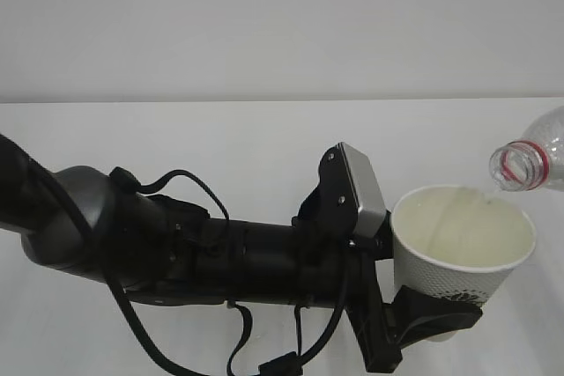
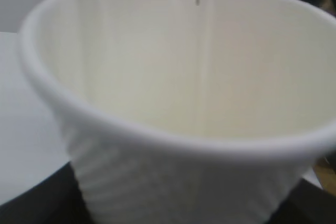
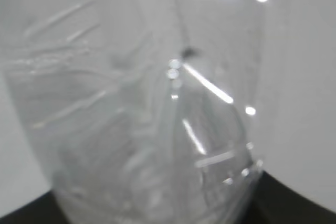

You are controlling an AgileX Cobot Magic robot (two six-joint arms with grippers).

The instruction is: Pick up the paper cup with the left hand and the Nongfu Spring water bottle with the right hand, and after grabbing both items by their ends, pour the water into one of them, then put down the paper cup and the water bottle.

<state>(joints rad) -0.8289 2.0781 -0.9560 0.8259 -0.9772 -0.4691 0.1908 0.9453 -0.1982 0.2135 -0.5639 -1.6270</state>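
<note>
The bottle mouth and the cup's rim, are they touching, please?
Apart. The exterior view shows the bottle mouth above the paper cup rim's far edge, with a visible gap.

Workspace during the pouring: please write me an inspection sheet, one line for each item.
Surface: white table, bare where visible.
Job's things: paper cup upright, off the table; water bottle tilted, open mouth just above the cup's rim; a thin stream of water falls into the cup.
Clutter: nothing seen.
Grippers: left gripper shut on the cup's lower part; right gripper only two dark fingers in the right wrist view, one on each side of the bottle, apparently holding it.
Cables: black cables loop along the left arm, clear of the cup.
Surroundings: plain pale wall.
</note>
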